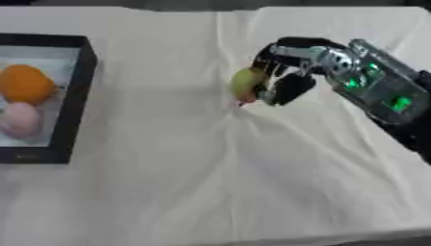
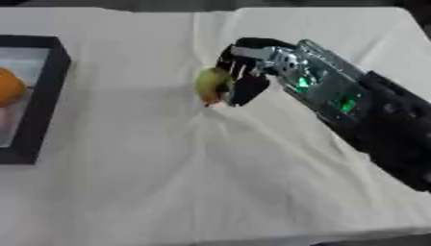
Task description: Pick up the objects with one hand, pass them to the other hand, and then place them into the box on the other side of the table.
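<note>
My right hand [image 1: 290, 72] reaches in from the right over the middle of the table, its fingers and thumb curled round a small yellow-green fruit with a reddish underside [image 1: 246, 83]. The fruit is at the cloth or just above it; I cannot tell which. A black-walled box [image 1: 78, 91] sits at the left edge. Inside it lie an orange round fruit [image 1: 25, 83] and a pink round object [image 1: 20, 118]. My left hand shows in neither view.
A wrinkled cream cloth [image 1: 210, 173] covers the whole table, with folds running out from under the fruit. The table's front edge shows as a dark strip along the bottom right.
</note>
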